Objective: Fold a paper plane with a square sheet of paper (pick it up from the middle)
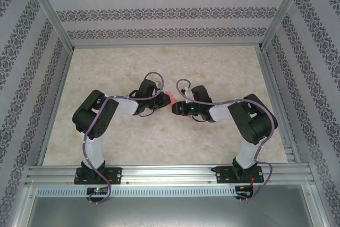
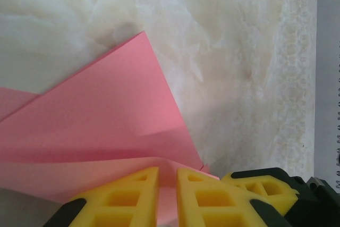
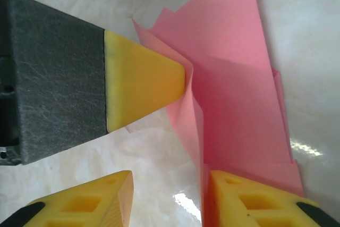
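Pinching a raised flap of the pink paper sheet (image 2: 106, 115), the left gripper (image 2: 167, 176) has its yellow fingers (image 2: 127, 198) pressed nearly together on it. The partly folded sheet lies on the table (image 1: 223, 78) between both arms. The right gripper (image 3: 169, 184) is partly open, one finger over the sheet's edge.
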Tool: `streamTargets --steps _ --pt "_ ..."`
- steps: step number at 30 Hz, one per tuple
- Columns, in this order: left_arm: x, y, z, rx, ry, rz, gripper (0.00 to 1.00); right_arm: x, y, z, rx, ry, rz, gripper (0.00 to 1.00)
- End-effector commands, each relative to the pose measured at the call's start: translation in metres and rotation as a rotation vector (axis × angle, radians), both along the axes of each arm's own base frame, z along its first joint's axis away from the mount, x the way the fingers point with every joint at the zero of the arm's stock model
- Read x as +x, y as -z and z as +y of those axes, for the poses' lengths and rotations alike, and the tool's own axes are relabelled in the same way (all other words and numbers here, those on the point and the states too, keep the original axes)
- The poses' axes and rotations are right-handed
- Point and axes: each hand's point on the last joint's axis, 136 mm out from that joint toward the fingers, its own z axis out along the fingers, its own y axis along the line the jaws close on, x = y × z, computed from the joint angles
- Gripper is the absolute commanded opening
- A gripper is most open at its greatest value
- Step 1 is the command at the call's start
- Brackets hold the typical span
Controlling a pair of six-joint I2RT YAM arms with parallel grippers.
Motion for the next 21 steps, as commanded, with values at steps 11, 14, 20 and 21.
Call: streamTargets --steps 11,14,20,21 --pt "0.001 -0.005 -0.004 -0.006 0.026 -0.016 0.17 0.008 0.018 -0.002 -0.169 -0.121 -0.072 0.32" --pt "-0.001 -0.011 -0.003 -0.012 0.033 -0.025 0.18 0.011 0.021 0.000 -0.191 -0.127 -0.078 0.30" --pt "-0.003 -0.019 0.000 -0.010 0.039 -0.034 0.19 0.015 0.027 0.004 -0.222 -0.137 -0.093 0.23" --pt "-0.003 -0.020 0.001 -0.012 0.037 -0.036 0.19 0.015 0.026 0.005 -0.215 -0.137 -0.095 0.21"
